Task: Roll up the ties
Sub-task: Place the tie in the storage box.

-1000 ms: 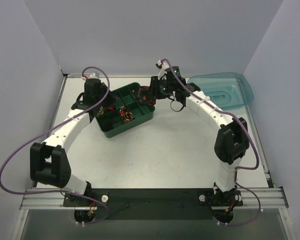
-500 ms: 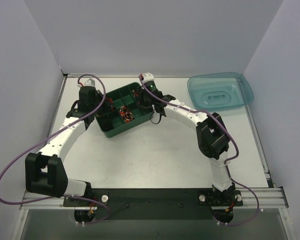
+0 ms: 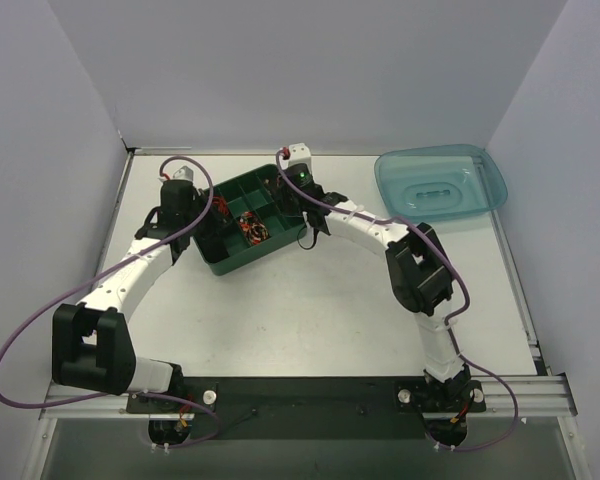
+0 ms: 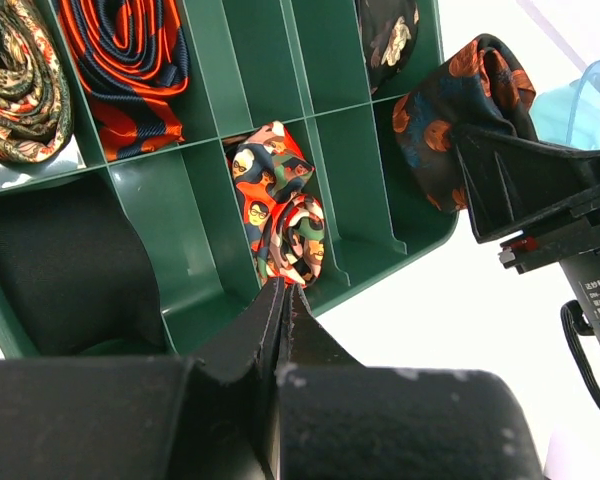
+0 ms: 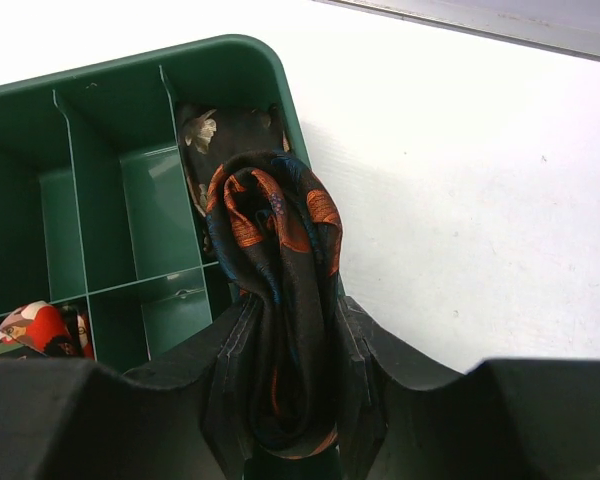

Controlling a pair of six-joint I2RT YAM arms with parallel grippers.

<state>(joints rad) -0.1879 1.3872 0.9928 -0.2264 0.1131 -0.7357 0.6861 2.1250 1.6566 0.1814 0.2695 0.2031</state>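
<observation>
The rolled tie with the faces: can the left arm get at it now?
Probably yes. The left arm's shut jaws hang right by the rolled tie in an open compartment of the green tray, nothing between; they must open first. The right arm holds a dark floral tie aside.

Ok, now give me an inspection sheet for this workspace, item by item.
Surface: white table; green divided tray on it.
Job's things: rolled in tray compartments, striped coil, paisley coil, face-print tie; dark orange-patterned tie at the tray's edge.
Clutter: teal lid, far right.
Grippers: left fingers shut, empty, tips by face-print tie; right fingers shut on dark orange-patterned tie.
Cables: purple cables loop off both arms.
Surroundings: plain walls on three sides.
</observation>
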